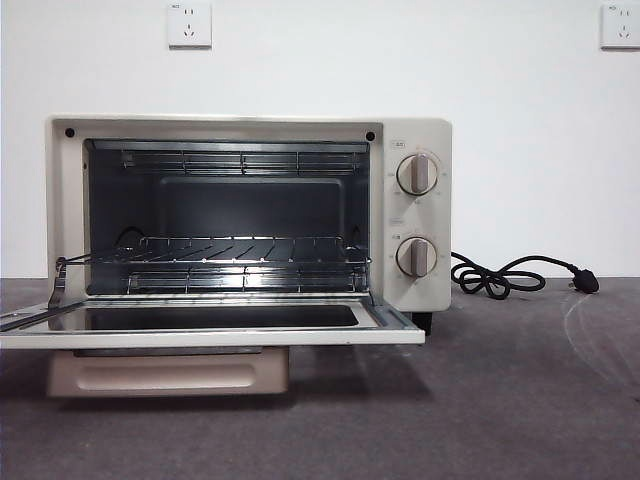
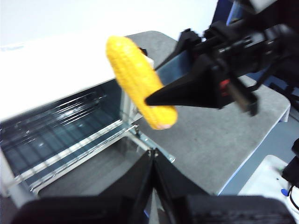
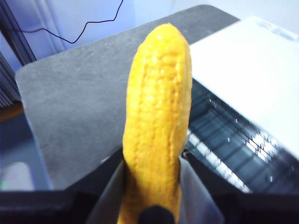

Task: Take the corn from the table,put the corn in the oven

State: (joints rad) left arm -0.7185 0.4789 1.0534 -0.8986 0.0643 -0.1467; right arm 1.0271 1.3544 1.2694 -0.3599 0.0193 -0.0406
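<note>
Front view sharp and evenly lit; both wrist views blurred, the oven (image 2: pixel 51 79) top glaring white.

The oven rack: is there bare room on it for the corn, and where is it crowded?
The wire rack inside the oven is bare across its width. The dropped door is bare too. Crowded: above the door's corner, where the right gripper holds the corn.

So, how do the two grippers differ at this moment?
1. The right gripper is shut on the corn; the left gripper holds nothing, its jaws closed together.
2. The right gripper holds the corn in front of the open oven; the left gripper waits further back.

Both are out of the front view.
</note>
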